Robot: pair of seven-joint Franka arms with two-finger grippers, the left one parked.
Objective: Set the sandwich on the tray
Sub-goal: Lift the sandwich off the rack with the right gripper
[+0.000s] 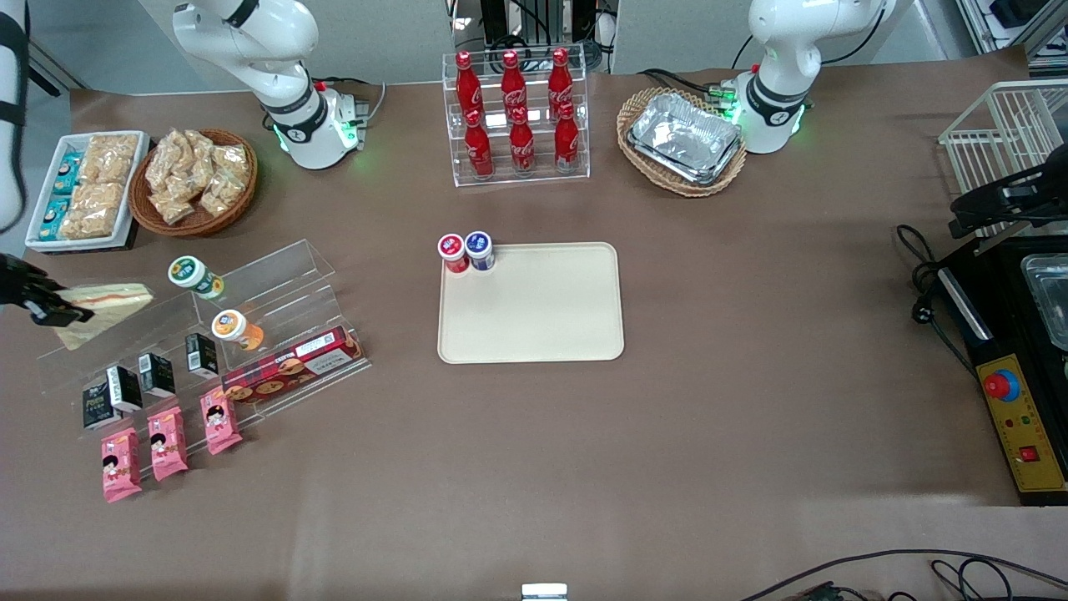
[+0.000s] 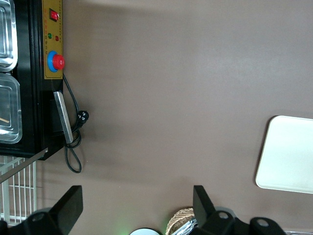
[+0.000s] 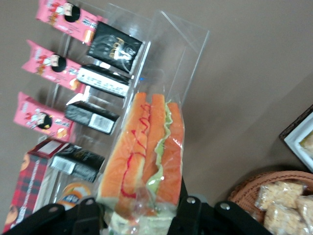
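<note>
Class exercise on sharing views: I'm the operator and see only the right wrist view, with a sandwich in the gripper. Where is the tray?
Observer: The tray lies mid-table, toward the parked arm's end from the sandwich that the gripper holds.
Operator: Anything on it?
Observer: A red-capped jar and a blue-capped jar stand together on one corner.
Operator: Which corner?
Observer: The one farther from the front camera, toward the working arm's end.

Gripper (image 1: 37,302) partly cut by frame edge (sandwich (image 3: 146,161) base hidden).
</note>
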